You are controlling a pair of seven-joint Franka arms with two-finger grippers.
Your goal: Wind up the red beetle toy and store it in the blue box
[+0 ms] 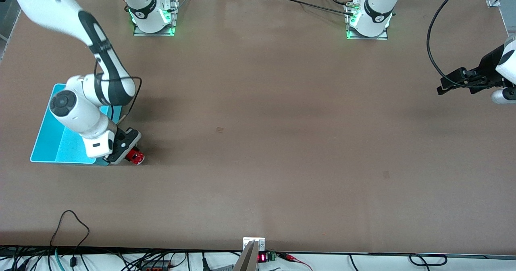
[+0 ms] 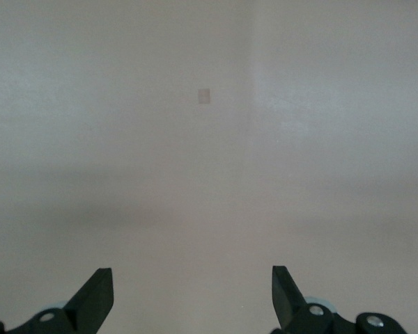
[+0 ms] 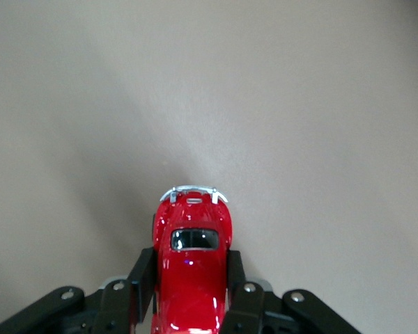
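The red beetle toy (image 1: 134, 155) is held up above the table, right beside the blue box (image 1: 48, 142), at the box's corner nearest the front camera. My right gripper (image 1: 130, 153) is shut on the toy; in the right wrist view the fingers (image 3: 145, 273) press both flanks of the glossy red body (image 3: 192, 268), its silvery bumper pointing away from the wrist. The right arm covers part of the box. My left gripper (image 1: 440, 88) is open and empty, held above bare table at the left arm's end; its fingertips (image 2: 97, 289) stand wide apart.
Both arm bases (image 1: 153, 19) stand along the table edge farthest from the front camera. A black cable (image 1: 433, 41) hangs by the left arm. Cables (image 1: 70, 226) and a small display (image 1: 262, 257) lie along the edge nearest the camera.
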